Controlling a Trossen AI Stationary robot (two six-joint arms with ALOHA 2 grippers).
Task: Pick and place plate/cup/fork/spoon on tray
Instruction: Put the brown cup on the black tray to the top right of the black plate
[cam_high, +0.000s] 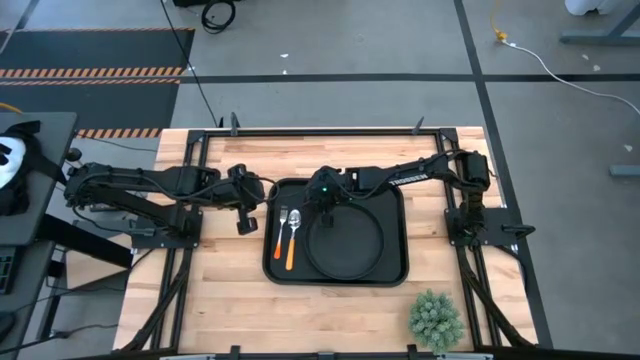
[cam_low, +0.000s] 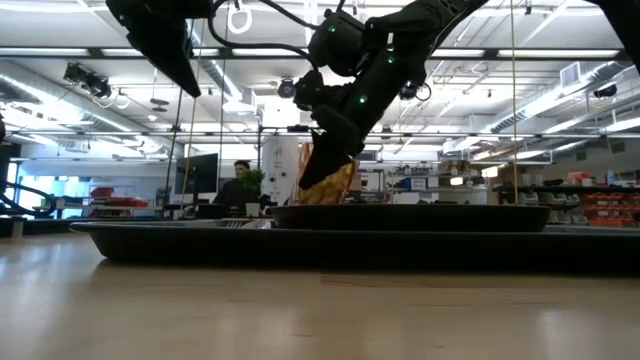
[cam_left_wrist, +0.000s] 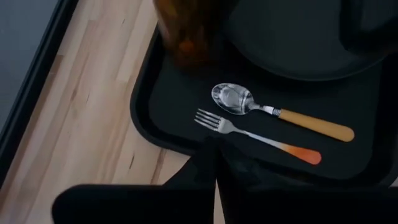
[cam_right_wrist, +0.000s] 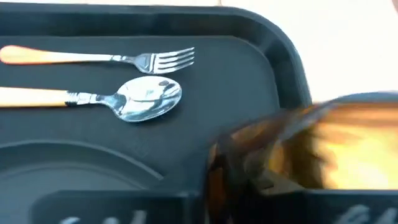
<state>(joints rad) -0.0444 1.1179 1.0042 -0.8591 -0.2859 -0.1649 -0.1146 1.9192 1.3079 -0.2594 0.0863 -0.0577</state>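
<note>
1. The right gripper (cam_high: 325, 203) sits just left of centre in the high view, above the tray's upper edge by the plate's rim; its fingers are pinched around the cup (cam_low: 328, 176).
2. In the low view the cup hangs tilted beneath that gripper at mid-frame, its lower edge close over the plate (cam_low: 410, 214); whether it touches cannot be told.
3. The cup is amber, translucent and blurred; it fills the lower right of the right wrist view (cam_right_wrist: 311, 155).
4. The plate (cam_high: 343, 241) is round, matte black, lying in the right part of the tray (cam_high: 397, 272).
5. The spoon (cam_high: 293, 232) and fork (cam_high: 282, 229) lie side by side in the tray's left part, orange handles pointing down the frame, fork leftmost.
6. The left gripper (cam_high: 247, 214) waits left of the tray over the wooden table (cam_high: 220, 310); its fingers are shut.
</note>
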